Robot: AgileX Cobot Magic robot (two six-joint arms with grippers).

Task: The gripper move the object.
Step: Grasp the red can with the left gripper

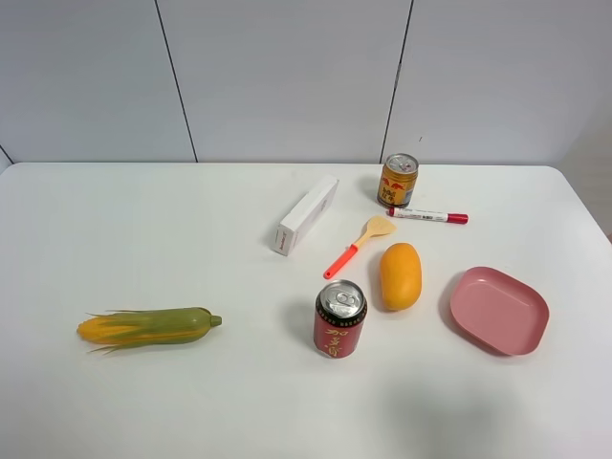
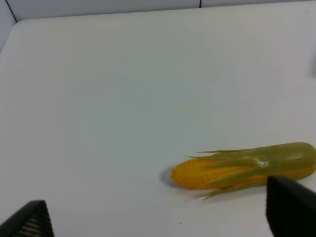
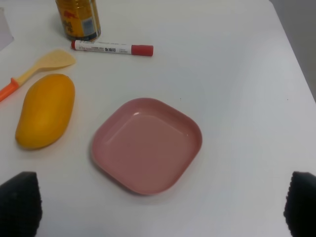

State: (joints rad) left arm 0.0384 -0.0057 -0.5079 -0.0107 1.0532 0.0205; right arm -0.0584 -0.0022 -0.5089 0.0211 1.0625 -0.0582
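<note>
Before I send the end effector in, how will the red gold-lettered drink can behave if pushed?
The red metal drink can with gold lettering stands upright, taller than wide: a high push would probably tip it, then it could roll. Its glossy wall may slip. The tab looks unpulled, so possibly full and heavy.

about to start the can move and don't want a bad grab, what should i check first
1. Red can upright: ok.
2. Space around it: ok, the mango is near but apart.
3. Left gripper open and empty: ok.
4. Right gripper open and empty: ok.
5. Can in a wrist view: not ok; the left one shows the corn cob, the right one the pink plate.
6. Either arm's path to the can: cannot tell, no arm shows in the high view.
</note>
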